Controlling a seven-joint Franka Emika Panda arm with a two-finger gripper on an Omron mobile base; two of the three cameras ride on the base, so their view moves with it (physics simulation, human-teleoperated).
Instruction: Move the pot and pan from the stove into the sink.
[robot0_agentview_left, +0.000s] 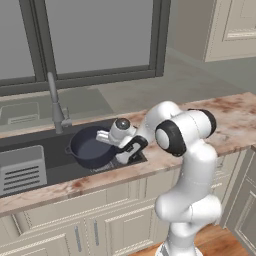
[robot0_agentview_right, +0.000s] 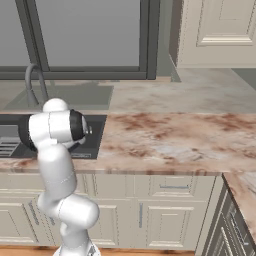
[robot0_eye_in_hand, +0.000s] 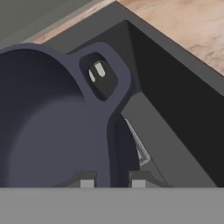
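We are at a kitchen counter of mottled pink-brown stone over cream cabinets, with a wide window behind it and the dark sink let into the top. Nearest us, in the hand view, the gripper sits with its two tips open astride the rim wall of the pot — one tip inside, one outside, not closed on that thin edge. Just past the tips, the pot's loop handle reaches toward the sink's inner corner, close to the wall but, as far as we can tell, apart from it. From the left base view the pot is within the sink's right half, level or nearly so; we cannot tell whether its base touches the floor of the basin. Left of it sits the grey slotted rack, and behind stands the tall faucet. The risks we see: a grip on a narrow rim can let the pot pivot and tip if it swings; letting go if it were lifted would drop it hard; and a drift toward the corner could knock the handle on the wall.
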